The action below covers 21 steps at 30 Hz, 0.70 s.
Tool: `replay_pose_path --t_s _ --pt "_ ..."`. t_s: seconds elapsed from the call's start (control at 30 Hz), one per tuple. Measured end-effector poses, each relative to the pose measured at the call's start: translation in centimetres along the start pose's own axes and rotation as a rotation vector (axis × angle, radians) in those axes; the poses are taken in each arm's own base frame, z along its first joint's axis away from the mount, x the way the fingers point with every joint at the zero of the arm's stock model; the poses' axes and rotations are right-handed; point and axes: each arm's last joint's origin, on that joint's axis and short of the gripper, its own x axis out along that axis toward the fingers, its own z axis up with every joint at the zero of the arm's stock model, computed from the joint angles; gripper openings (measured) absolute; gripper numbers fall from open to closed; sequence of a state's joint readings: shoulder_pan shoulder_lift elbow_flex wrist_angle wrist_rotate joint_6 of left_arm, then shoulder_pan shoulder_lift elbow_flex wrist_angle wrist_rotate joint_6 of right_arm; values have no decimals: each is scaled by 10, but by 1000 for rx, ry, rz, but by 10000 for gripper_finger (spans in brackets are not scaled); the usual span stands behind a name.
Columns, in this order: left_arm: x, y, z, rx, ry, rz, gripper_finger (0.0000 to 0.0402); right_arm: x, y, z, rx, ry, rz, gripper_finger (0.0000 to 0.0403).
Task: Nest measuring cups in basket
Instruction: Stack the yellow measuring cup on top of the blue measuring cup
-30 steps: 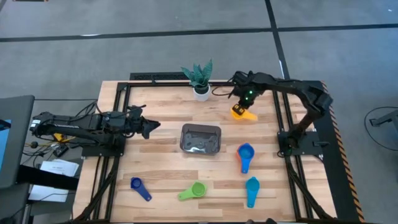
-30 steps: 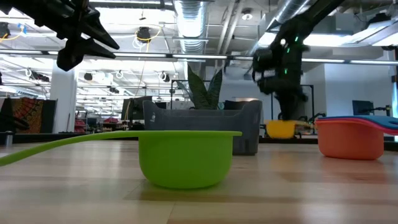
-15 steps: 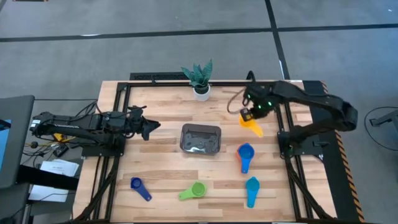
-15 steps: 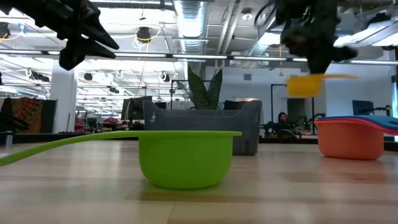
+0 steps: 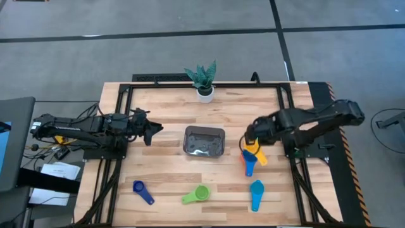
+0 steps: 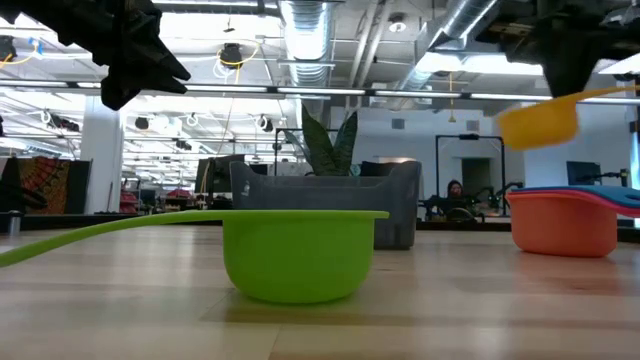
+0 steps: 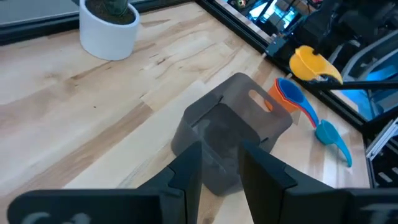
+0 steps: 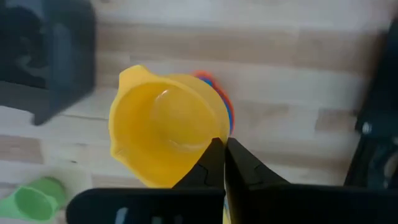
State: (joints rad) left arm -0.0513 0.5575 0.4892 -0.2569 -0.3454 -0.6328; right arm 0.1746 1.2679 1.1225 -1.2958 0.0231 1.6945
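the right gripper, clamped on the round yellow plastic measuring cup, is holding it above the stacked orange and blue cups, right of the dark plastic basket. next, likely lowering it squarely into that stack. left gripper is waiting half-open.

Bright, even overhead light; right wrist view motion-blurred.

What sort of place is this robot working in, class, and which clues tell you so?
Probably a big open robotics lab or workshop: exposed ducts and strip lights run overhead, a framed wooden table stands on grey concrete, and a computer monitor sits beside it.
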Motion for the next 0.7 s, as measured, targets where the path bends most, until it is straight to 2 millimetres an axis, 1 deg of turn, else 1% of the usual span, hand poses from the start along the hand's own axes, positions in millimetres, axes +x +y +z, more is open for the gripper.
replay_pose_path --t_s 0.13,0.27,0.57,0.7 --pt "0 0 0 19 6 -7 90 9 4 -19 63 -4 -50 6" --pt "0 0 0 20 7 -6 90 17 7 -28 123 -41 -75 10" --pt "0 -1 -2 25 49 -56 90 40 22 -34 161 -77 -128 12" --pt "0 -2 -3 9 70 -75 90 50 29 -36 189 -83 -139 28"
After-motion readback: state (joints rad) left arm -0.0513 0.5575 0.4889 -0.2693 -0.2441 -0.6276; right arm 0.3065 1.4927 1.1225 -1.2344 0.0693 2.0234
